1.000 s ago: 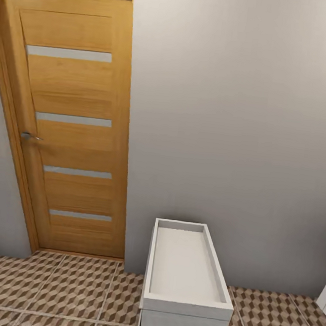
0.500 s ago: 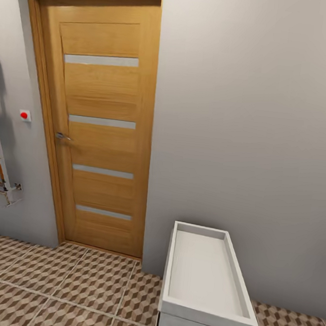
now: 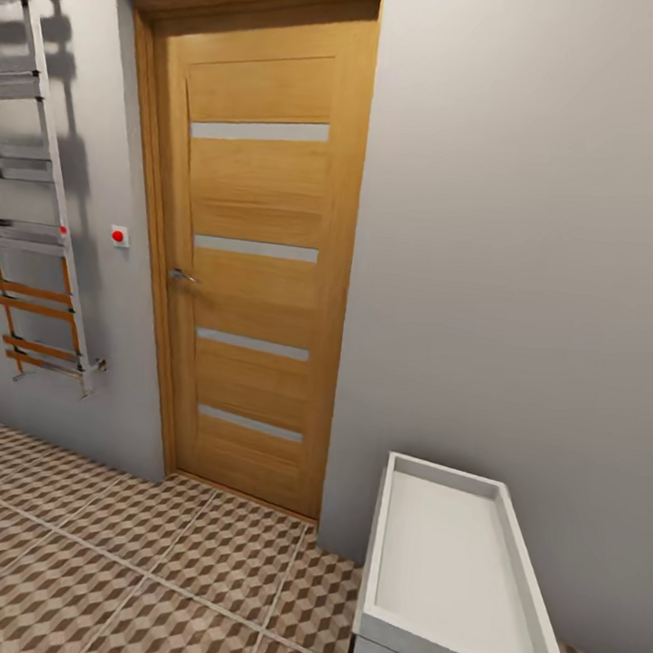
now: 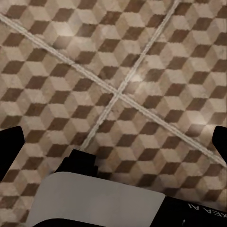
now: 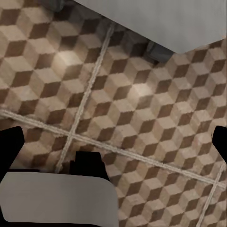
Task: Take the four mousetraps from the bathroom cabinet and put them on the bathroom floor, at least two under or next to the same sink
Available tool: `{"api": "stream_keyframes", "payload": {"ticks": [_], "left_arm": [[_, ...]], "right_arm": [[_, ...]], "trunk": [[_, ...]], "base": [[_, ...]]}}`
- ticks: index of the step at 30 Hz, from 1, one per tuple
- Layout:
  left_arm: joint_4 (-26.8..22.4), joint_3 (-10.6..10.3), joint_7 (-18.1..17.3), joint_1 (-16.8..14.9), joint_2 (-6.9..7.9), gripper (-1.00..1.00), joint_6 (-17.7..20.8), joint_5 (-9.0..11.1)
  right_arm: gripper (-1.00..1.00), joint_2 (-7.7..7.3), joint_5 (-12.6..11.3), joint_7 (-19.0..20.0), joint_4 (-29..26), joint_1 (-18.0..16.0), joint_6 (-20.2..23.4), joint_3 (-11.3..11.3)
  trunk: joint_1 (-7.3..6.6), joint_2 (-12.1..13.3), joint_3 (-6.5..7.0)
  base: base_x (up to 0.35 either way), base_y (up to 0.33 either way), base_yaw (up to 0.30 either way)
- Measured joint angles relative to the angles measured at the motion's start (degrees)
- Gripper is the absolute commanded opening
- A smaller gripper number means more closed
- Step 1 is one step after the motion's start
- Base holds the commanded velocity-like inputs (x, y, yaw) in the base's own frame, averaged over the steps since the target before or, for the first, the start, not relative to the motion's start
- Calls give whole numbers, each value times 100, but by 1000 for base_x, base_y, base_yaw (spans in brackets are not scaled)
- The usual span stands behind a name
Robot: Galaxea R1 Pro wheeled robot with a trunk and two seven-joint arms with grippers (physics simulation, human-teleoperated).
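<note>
The cabinet (image 3: 459,592) is seen from the head view as a low white box with a recessed, tray-like top bordered by a raised rim; the top of a drawer front is just visible beneath that rim. Its tray is bare white. It stands against the grey wall (image 3: 534,268) on the bathroom floor (image 3: 138,588), whose large tiles carry a brown, beige and cream cube pattern crossed by pale grout lines. Beside it, an orange-brown wooden door (image 3: 257,269) with four pale horizontal strips and a metal handle is set in the wall, closed. Further along, a small white switch with a red dot (image 3: 120,235) and a towel rail (image 3: 34,236) with chrome and wooden bars are mounted.

In both wrist views the patterned floor lies below the pincers. The left gripper (image 4: 113,142) is held with its dark fingertips (image 4: 9,142) wide apart, nothing between them. The right gripper (image 5: 113,142) is likewise spread apart over the tiles; its fingertips (image 5: 9,142) clasp nothing. The cabinet lies ahead of the right pincer; how it lies relative to the left one cannot be told.
</note>
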Motion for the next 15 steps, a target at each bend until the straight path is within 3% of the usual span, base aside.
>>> {"api": "stream_keyframes", "payload": {"ticks": [15], "left_arm": [[0, 0, 0, 0, 0, 100, 2, 2]], "right_arm": [[100, 8, 0, 0, 0, 0, 0, 0]], "trunk": [[0, 0, 0]], "base": [[0, 0, 277]]}}
